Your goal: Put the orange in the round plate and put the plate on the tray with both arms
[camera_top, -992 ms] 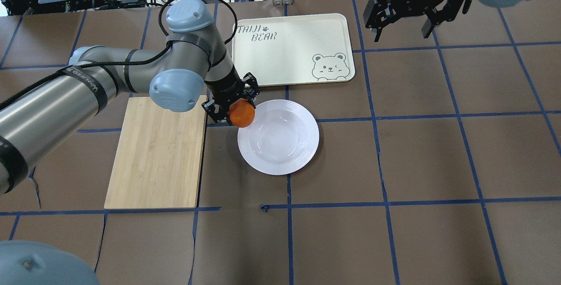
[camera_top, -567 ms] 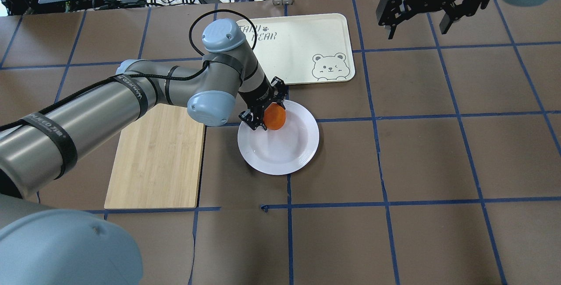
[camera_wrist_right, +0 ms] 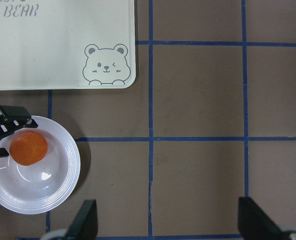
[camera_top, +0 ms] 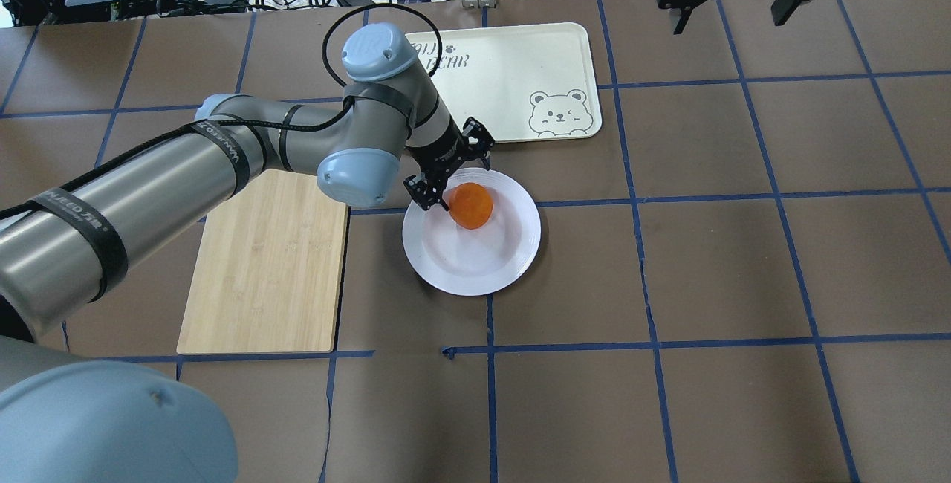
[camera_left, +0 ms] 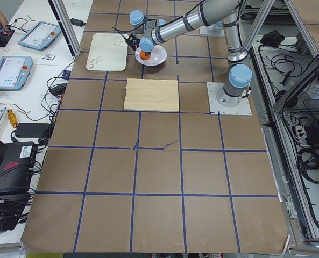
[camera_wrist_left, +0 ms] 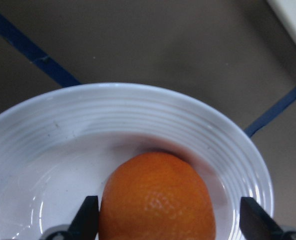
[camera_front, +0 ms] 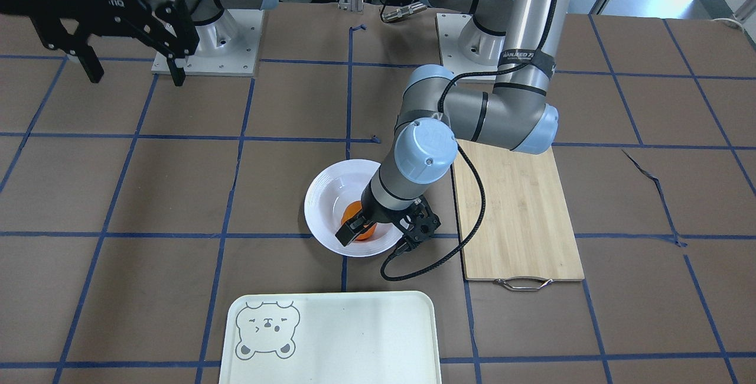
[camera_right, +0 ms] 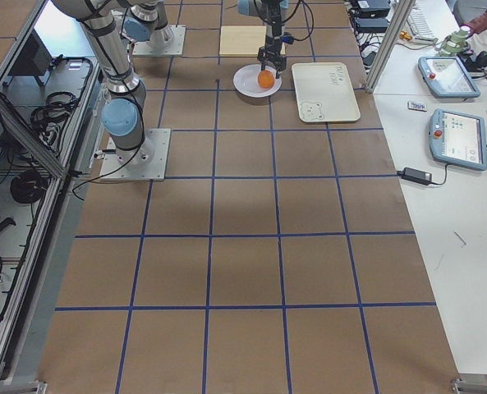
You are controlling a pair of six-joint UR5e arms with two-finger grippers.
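Resting in the plate (camera_top: 513, 253) at frame centre, the orange (camera_top: 472, 206) was judged delivered, the left gripper (camera_top: 450, 172) spread around it, gripping nothing. The right gripper (camera_top: 732, 7), upper right, was parted and empty. A two-armed plate lift onto the tray (camera_top: 513, 44) was required next.

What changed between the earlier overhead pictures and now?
The left hand carried the small bright-orange fruit from the left rim of the glossy white round plate inward and opened; the orange now lies in the plate's well. The open right hand drew away toward the far edge of the table. Plate, pale mint rectangular tray and bamboo cutting board stayed put.
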